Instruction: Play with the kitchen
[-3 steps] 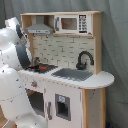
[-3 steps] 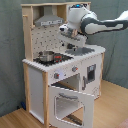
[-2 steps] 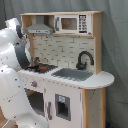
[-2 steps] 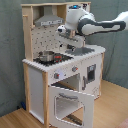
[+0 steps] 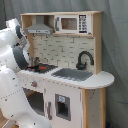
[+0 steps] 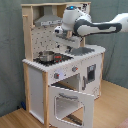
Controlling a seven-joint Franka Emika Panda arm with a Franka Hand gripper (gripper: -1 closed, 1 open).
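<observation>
In the second exterior view, the oven door [image 6: 70, 102] is nearest. It hangs open at the lower centre of the frame, hinged at its bottom edge. It belongs to the kitchen [image 6: 35, 85], which fills the middle of both exterior views.

Behind the door, on the stovetop [image 6: 55, 59], stands a small metal pot [image 6: 47, 56].

Over the stove, at the upper centre, hovers the gripper [image 6: 62, 32]. The arm [image 6: 100, 26] reaches to it from the right edge of the frame. Compared with a second ago, the gripper has drifted only a little toward the left of the frame and touches nothing. It is open.

I judge that play with the stove is only being approached.

Farthest back is the grey hood [image 6: 47, 21].
</observation>
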